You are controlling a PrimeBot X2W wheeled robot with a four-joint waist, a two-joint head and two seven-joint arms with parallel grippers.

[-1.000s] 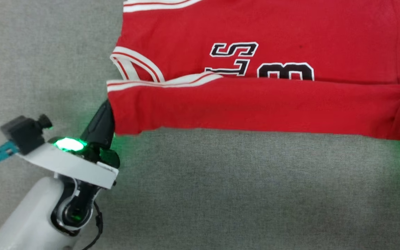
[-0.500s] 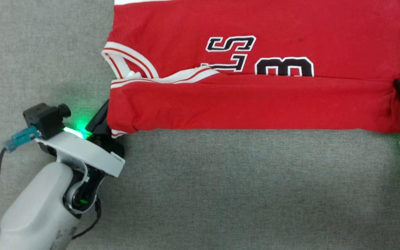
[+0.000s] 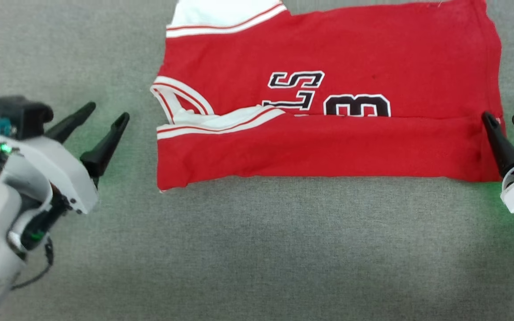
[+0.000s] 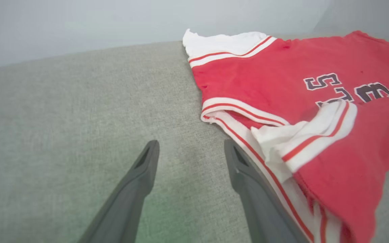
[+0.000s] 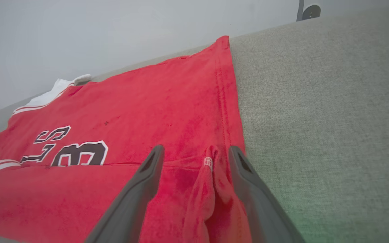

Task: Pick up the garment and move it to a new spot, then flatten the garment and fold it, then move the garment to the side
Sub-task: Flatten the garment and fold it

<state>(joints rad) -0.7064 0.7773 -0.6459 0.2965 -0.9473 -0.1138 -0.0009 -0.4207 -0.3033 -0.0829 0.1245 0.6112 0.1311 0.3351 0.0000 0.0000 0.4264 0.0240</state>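
The garment (image 3: pixel 328 147), a red jersey with white striped trim and black lettering, lies flat on the grey surface. Its near part is folded up over the lower chest. My left gripper (image 3: pixel 108 110) stands open on bare surface a little left of the garment, holding nothing. In the left wrist view the left gripper (image 4: pixel 191 143) has its right finger alongside the striped trim of the garment (image 4: pixel 282 84). My right gripper (image 3: pixel 501 117) is open at the garment's right edge. In the right wrist view a loose ridge of the garment (image 5: pixel 147 111) stands between the spread fingers of the right gripper (image 5: pixel 194 148).
The grey fabric surface (image 3: pixel 283 249) stretches wide in front of the garment and on both sides. A pale wall rises behind its far edge in both wrist views. A small grey fixture (image 5: pixel 307 10) sits at the far right corner.
Both grippers have opened and let go of the folded edge, which now lies on the jersey. The left gripper has drawn away to the left. The head camera has shifted.
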